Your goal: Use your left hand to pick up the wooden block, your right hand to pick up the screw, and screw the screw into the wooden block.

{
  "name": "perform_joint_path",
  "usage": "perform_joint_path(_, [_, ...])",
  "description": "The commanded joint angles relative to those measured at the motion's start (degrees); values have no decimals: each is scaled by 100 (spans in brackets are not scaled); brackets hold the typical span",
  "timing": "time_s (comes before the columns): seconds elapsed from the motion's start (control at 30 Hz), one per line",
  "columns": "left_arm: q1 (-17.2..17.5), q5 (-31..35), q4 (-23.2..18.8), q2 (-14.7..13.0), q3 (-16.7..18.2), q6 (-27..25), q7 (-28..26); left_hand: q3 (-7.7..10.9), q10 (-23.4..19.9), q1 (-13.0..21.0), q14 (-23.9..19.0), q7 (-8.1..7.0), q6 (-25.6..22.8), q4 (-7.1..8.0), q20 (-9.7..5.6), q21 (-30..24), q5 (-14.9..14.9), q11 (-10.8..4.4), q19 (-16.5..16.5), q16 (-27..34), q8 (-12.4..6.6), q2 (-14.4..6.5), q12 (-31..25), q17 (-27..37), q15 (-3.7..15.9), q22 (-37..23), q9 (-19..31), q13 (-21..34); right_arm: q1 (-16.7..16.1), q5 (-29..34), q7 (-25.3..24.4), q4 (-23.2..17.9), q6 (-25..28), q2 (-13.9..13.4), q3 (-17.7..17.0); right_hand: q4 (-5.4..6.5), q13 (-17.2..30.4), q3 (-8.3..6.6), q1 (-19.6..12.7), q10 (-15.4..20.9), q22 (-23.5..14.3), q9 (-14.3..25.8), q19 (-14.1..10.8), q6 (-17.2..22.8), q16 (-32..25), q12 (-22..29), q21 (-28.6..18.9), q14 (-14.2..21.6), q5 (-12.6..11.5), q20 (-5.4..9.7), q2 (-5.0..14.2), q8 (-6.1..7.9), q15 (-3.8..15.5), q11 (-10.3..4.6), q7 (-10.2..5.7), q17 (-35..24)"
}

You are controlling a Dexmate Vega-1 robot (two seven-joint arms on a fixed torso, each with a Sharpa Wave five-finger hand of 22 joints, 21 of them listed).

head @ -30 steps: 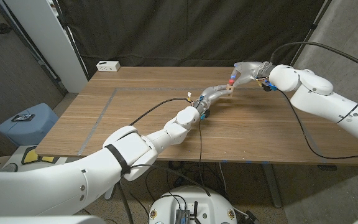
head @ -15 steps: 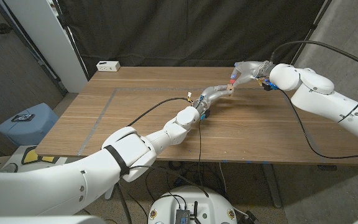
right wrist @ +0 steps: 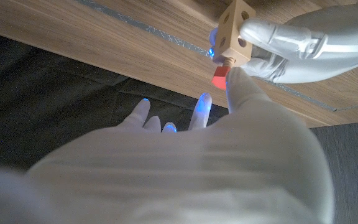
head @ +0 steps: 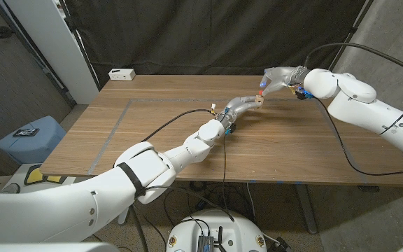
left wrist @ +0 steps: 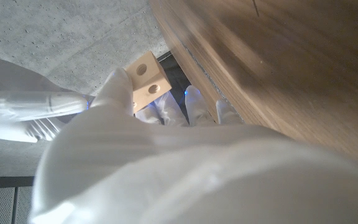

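Holding the wooden block (head: 258, 100) in the left hand (head: 242, 106), right thumb touching the red-headed screw (right wrist: 219, 76) in it
Both hands meet above the wooden table (head: 152, 133), dark curtain (head: 208, 35) behind them

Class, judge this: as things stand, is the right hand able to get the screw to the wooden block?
Probably yes: the red-headed screw already sits in the wooden block, gripped by the left hand.

Head view is evenly lit and sharp, backdrop dark. Both wrist views are soft, the near hands blurred and pale.
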State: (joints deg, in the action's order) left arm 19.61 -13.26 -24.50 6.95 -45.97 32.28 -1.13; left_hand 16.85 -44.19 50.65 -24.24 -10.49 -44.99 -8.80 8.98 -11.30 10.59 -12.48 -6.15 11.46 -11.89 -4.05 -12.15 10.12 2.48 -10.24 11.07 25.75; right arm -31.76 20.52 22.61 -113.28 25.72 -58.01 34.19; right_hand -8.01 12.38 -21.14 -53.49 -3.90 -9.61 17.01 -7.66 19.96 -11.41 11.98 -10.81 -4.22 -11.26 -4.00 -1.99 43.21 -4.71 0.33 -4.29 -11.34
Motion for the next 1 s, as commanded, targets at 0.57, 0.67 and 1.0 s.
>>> perform_joint_path(0.57, [-102, -17, 158, 67, -56, -28, -18, 15, -135, 136, -68, -105, -224, -51, -40, -29, 39, 0, 6, 15, -70, 24, -49, 30, 399, -19, 5, -13, 379, -76, 527, 186, -100, 37, 125, 81, 43, 17, 207, -123, -18, -53, 94, 50, 11, -25, 21, -112, -31, -69, 55, -28, -149, 124, 56, -41])
perform_joint_path(0.67, [-87, -11, 136, 59, -59, -5, -30, 25, -167, 175, -67, -91, -273, -65, -43, -30, 41, -3, 5, 16, -86, 26, -59, 30, 402, -19, 4, -11, 366, -98, 533, 183, -112, 23, 116, 89, 44, 20, 228, -103, -18, -60, 93, 87, 6, -14, 17, -111, -34, -71, 72, -18, -159, 134, 38, -43])
perform_joint_path(1.0, [-42, 19, 71, 46, -68, 16, -57, 50, -240, 289, -53, -107, -376, -97, -71, -30, 35, -7, 3, 12, -117, 44, -74, 29, 450, -18, 2, -6, 318, -223, 617, 154, -120, -49, 76, 131, 49, 49, 339, -139, -19, -83, 98, 76, -3, -19, 8, -125, -37, -88, 109, -35, -198, 222, 8, -52])
